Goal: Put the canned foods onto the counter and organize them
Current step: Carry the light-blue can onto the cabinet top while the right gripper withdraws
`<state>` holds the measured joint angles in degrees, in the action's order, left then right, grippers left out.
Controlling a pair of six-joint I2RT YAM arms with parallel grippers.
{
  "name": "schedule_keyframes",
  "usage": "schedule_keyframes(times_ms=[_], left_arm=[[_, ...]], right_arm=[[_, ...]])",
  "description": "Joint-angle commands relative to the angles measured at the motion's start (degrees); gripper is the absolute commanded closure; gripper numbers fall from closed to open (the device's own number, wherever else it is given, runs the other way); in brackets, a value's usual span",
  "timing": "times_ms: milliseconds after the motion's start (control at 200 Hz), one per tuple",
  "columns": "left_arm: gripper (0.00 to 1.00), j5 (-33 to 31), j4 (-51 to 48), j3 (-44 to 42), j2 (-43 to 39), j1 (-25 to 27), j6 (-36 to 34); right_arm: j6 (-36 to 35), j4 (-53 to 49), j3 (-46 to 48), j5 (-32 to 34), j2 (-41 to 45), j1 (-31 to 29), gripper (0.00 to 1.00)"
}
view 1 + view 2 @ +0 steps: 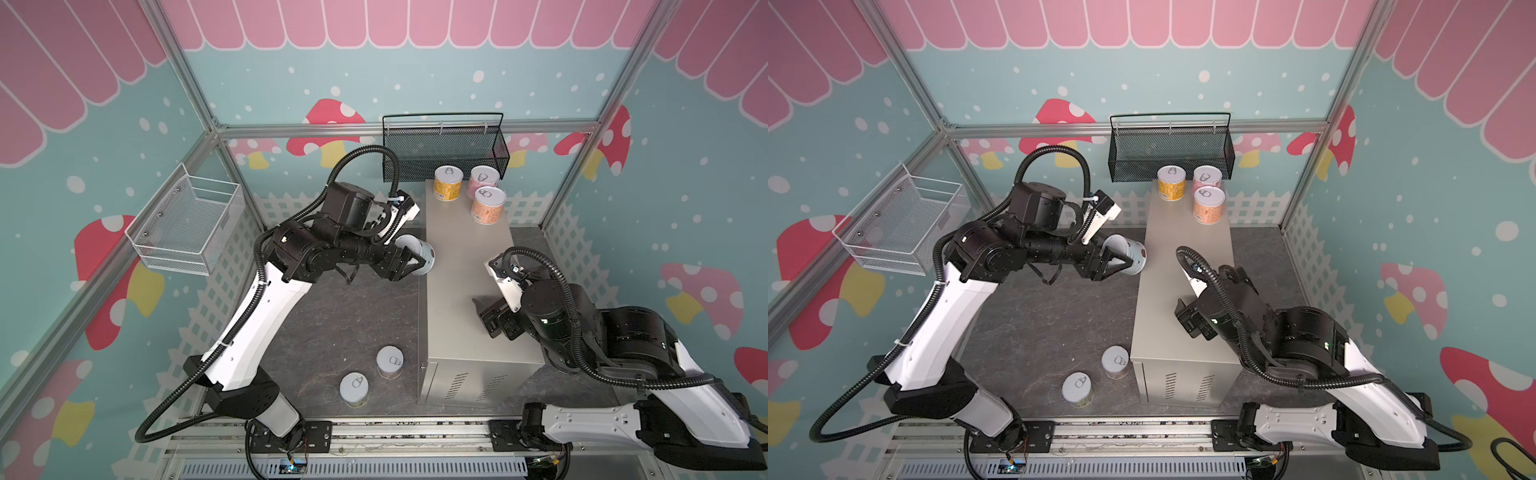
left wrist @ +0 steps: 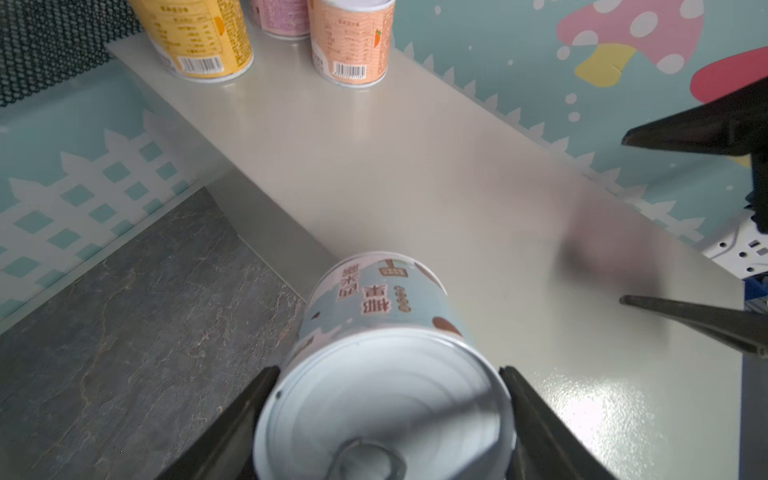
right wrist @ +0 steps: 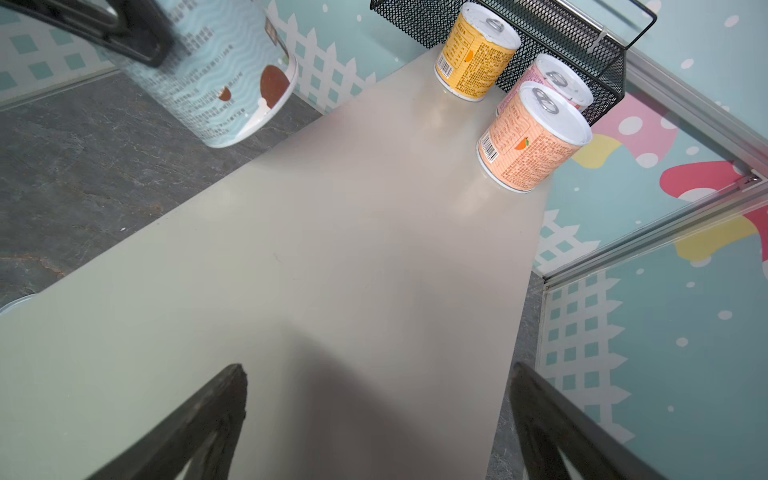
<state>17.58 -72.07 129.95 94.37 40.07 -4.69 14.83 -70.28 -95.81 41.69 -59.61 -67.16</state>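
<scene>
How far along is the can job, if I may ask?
Done: yellow can, pink can and orange can stand on the counter's far end. In hand: the left gripper holds the blue can tilted at the counter's edge; the right gripper is open, empty. Left: two cans on the floor.

Teal walls (image 1: 415, 79) with white dots, red mushrooms (image 1: 330, 111) and a white picket-fence print (image 1: 282, 210) enclose the cell, and a pink scalloped awning (image 1: 374, 20) runs along 12 o'clock. An aluminium frame (image 1: 291, 133) edges the panels above a dark grey, stone-patterned floor (image 1: 332, 324). A white wire basket (image 1: 195, 232) hangs at 9 o'clock and a black mesh basket (image 1: 444, 153) at 12 o'clock.
</scene>
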Motion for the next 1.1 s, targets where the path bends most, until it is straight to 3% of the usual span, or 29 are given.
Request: schedule_keyframes(times_ms=[0,570,715,1096], left_arm=[[1.0,0.0,-5.6,8.2,3.3,1.8,-3.4],[1.0,-2.3,-10.6,21.5,15.1,7.7,-2.8],[0.84,-1.9,-10.5,22.9,17.1,8.3,-2.6],[0.7,-1.5,-8.8,24.5,19.3,8.5,-1.7]], right_arm=[[0.0,0.2,1.4,-1.3,1.4,-0.1,0.01],[-2.6,9.2,8.2,-5.0,9.7,-0.1,0.01],[-2.9,9.6,8.9,-5.9,9.8,-0.1,0.01],[-3.5,11.0,9.7,-6.3,10.7,-0.1,0.01]])
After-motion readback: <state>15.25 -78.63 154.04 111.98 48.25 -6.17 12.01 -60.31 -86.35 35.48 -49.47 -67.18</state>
